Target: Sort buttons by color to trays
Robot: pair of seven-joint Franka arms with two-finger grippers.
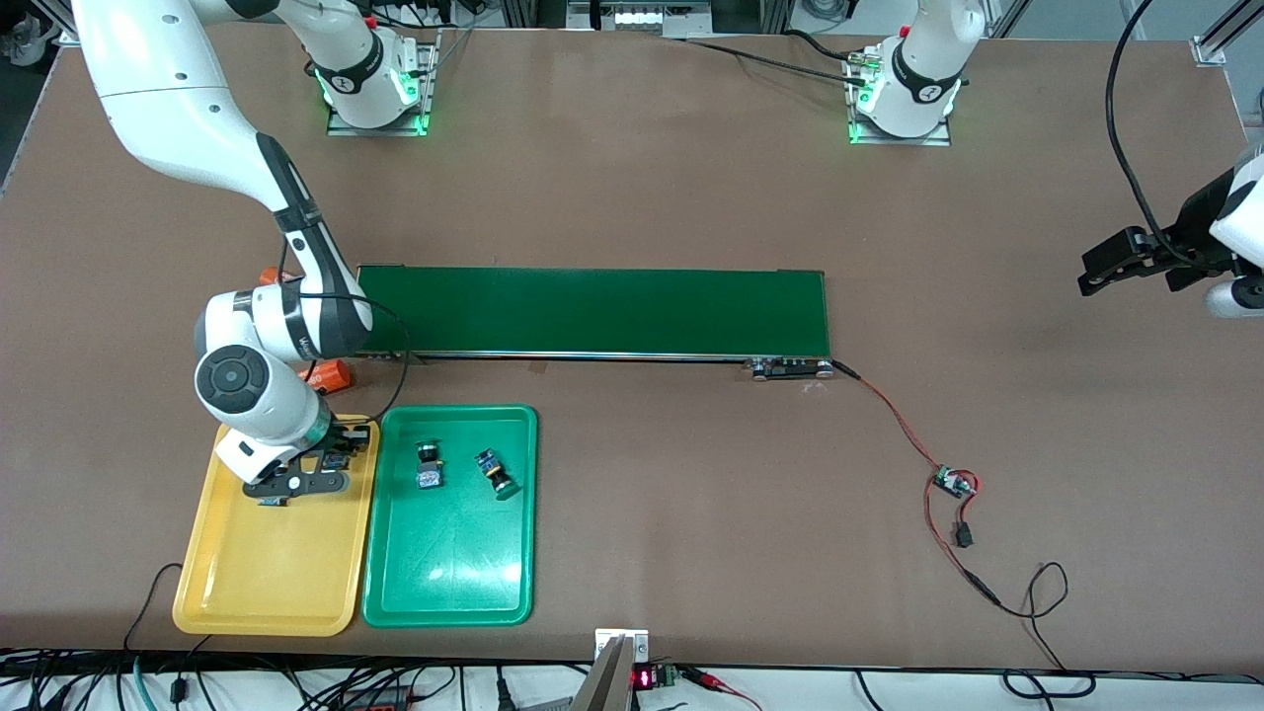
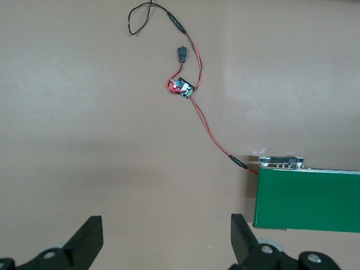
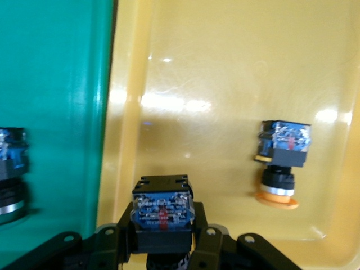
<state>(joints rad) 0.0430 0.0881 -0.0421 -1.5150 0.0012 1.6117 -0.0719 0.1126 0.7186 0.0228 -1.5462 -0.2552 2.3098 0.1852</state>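
My right gripper (image 1: 276,494) hangs low over the yellow tray (image 1: 267,583), at the end nearest the conveyor. It is shut on a button (image 3: 163,211) with a black-and-blue body, and the cap is hidden below the fingers (image 3: 205,239). A second button (image 3: 280,160) with an orange cap lies on the yellow tray (image 3: 225,67) close by. Two buttons (image 1: 429,464) (image 1: 495,472) lie in the green tray (image 1: 449,583). One of them (image 3: 11,174) shows at the edge of the right wrist view. My left gripper (image 1: 1091,272) (image 2: 166,236) waits open over bare table at the left arm's end.
A long dark-green conveyor belt (image 1: 592,311) (image 2: 306,197) crosses the middle of the table. Two orange cylinders (image 1: 331,375) (image 1: 269,276) lie at its end by the right arm. A small circuit board (image 1: 955,482) (image 2: 183,87) on red-black wires lies toward the left arm's end.
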